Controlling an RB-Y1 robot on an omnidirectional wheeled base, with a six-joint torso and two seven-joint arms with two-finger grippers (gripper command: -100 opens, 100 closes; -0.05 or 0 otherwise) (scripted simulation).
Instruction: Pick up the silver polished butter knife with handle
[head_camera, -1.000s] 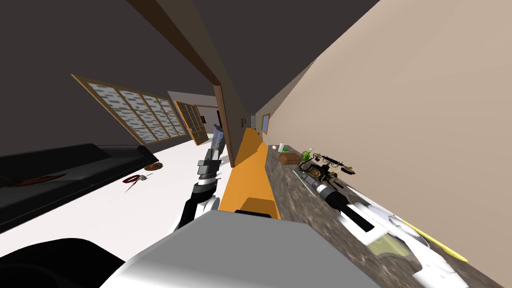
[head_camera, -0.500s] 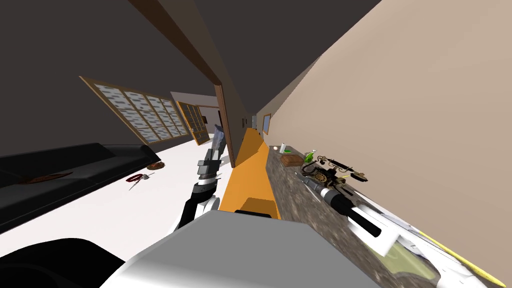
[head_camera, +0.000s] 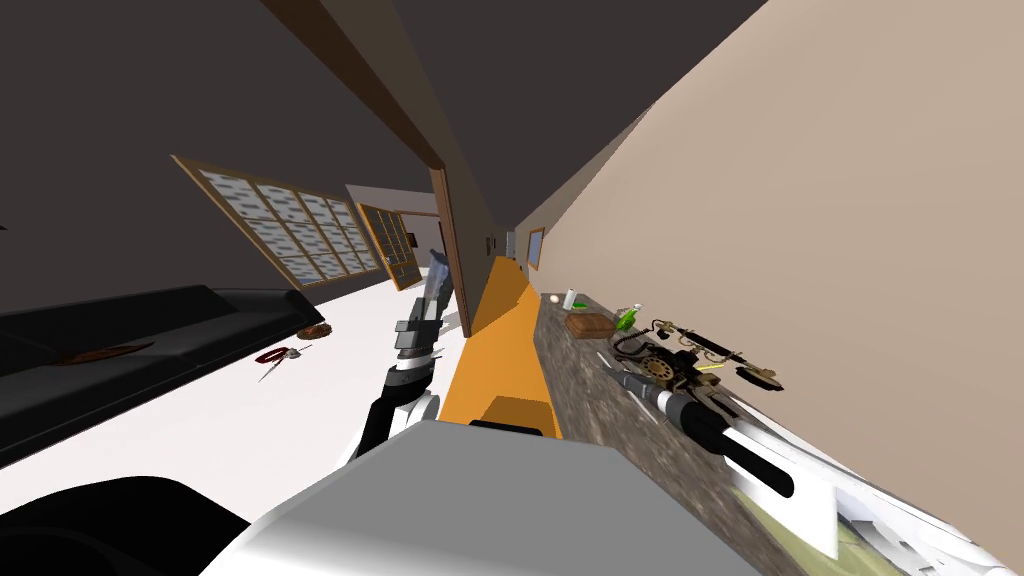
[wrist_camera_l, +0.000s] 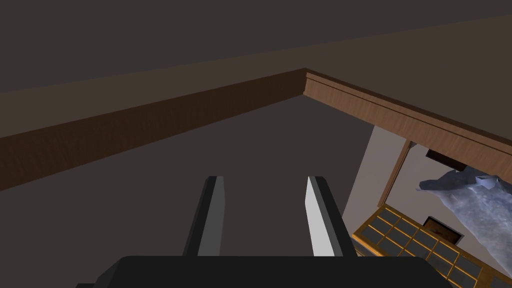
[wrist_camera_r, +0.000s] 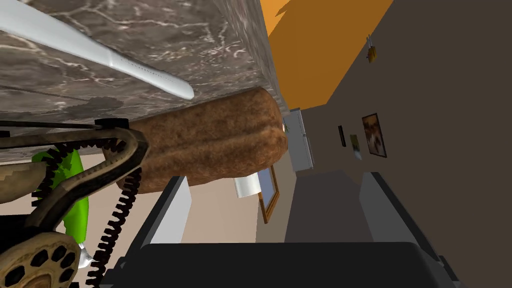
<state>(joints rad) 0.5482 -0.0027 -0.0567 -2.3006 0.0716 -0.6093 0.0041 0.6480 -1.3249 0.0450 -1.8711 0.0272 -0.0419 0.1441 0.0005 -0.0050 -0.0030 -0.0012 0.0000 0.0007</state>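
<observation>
The right gripper (wrist_camera_r: 277, 210), fingers wide apart and empty, hovers by an old brass rotary telephone (wrist_camera_r: 45, 200) and a brown loaf-shaped block (wrist_camera_r: 210, 140). The slim silver butter knife (wrist_camera_r: 100, 55) lies on the grey marbled stone worktop (wrist_camera_r: 165, 25), between the telephone and the front edge, untouched. Closing in, gripping and lifting are all left. The left gripper (wrist_camera_l: 262, 215) is also open and empty.

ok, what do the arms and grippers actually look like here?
The left arm has a white shell, a black section and a grey ribbed wrist. The right arm is white with a black cylindrical joint and a grey collar. The left gripper and right gripper are dark boxes, each with two thin, blade-like grey fingers.
</observation>
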